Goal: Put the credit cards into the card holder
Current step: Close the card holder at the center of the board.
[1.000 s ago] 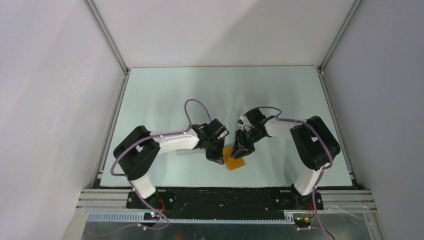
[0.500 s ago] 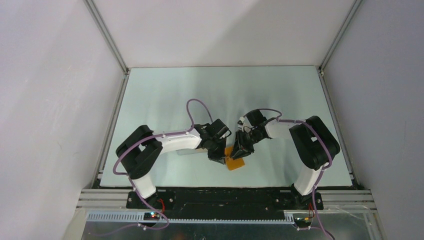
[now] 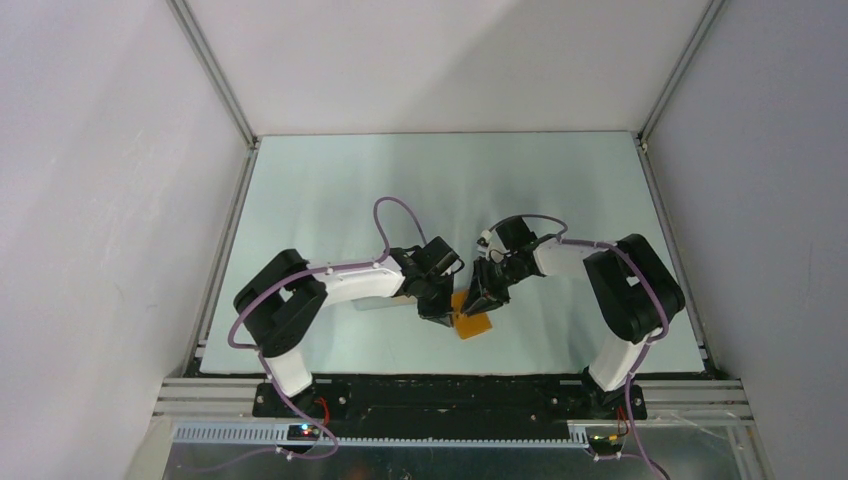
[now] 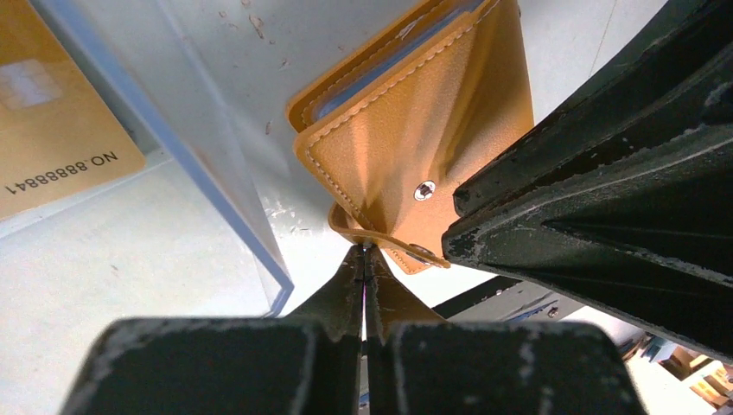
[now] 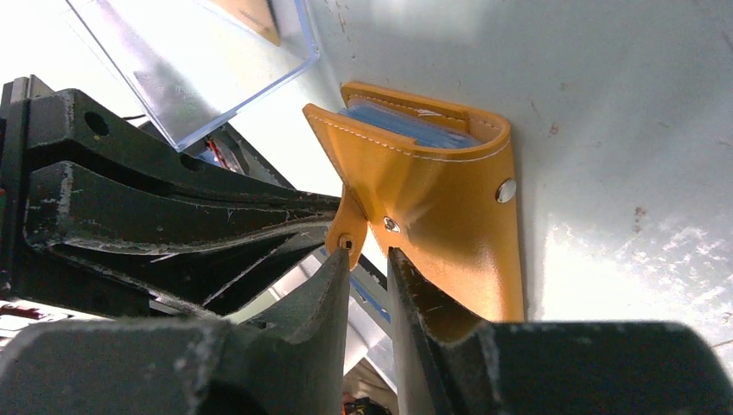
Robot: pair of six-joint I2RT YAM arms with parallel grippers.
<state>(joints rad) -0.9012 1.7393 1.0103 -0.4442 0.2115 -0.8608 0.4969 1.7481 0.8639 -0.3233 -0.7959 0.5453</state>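
Observation:
The card holder is an orange-tan folded wallet lying on the table between both grippers. In the left wrist view the card holder shows blue-grey pockets, and my left gripper is shut on its snap strap. In the right wrist view my right gripper stands at the card holder's front corner. Its jaws are a narrow gap apart, with the strap tab at the left fingertip. One golden credit card lies inside a clear plastic box.
The clear box lies just left of the wallet, under the left arm in the top view. The two grippers are close together. Metal frame rails border the table.
The left arm has shifted slightly to the right toward the wallet. The right gripper and the wallet have barely moved.

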